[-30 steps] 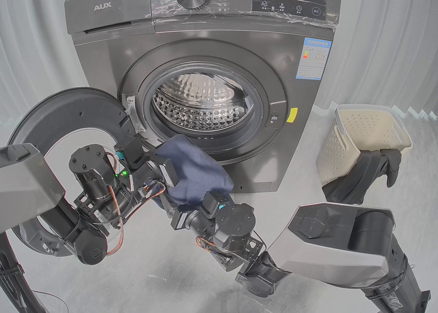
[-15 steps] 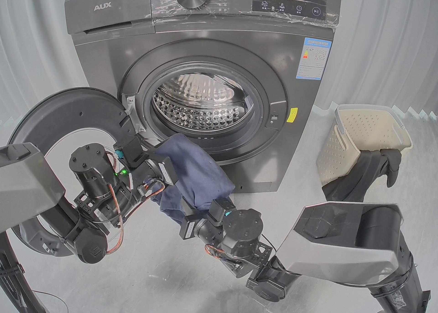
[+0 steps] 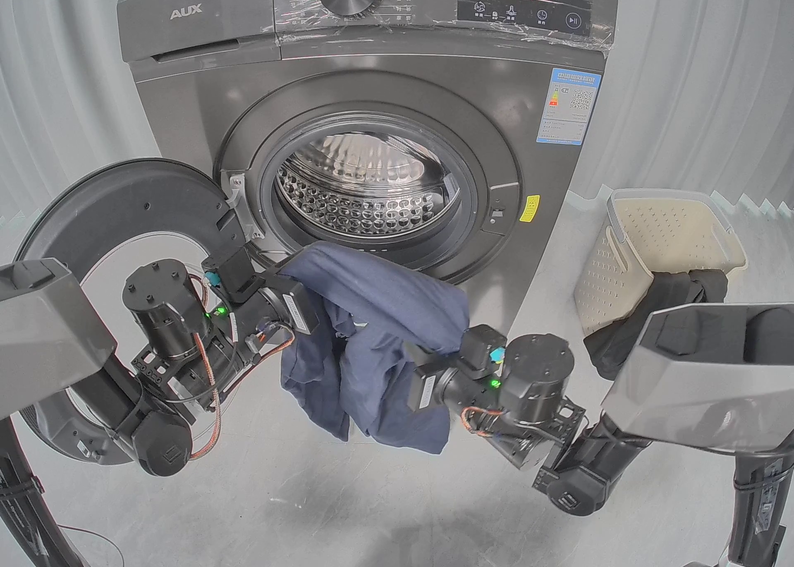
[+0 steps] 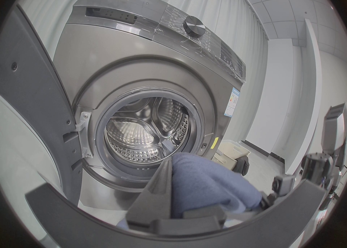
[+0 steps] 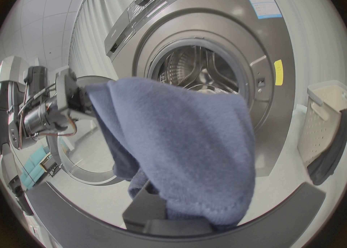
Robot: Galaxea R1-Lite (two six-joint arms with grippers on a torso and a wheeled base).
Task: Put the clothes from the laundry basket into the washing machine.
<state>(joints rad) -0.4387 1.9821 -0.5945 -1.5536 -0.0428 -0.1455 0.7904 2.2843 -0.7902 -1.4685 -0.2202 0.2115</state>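
Washing machine [image 3: 207, 114]: door [image 3: 124, 205] stands open at 8 o'clock of the drum [image 3: 364, 180] mouth. Laundry basket [image 3: 662, 229]: on the floor at 3 o'clock of the machine. Blue garment [image 3: 389, 304]: held in the air at 6 o'clock of the drum mouth, outside it, spread between both grippers. Dark garment [image 3: 653, 312]: hanging over the basket rim. Left gripper [image 3: 308, 296]: clamped on the blue garment's 9 o'clock end. Right gripper [image 3: 423, 366]: clamped on its 4 o'clock end.

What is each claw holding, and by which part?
Both hold the blue garment: the left claw grips one upper end, the right claw the opposite end. The cloth spans between them, folds hanging below.
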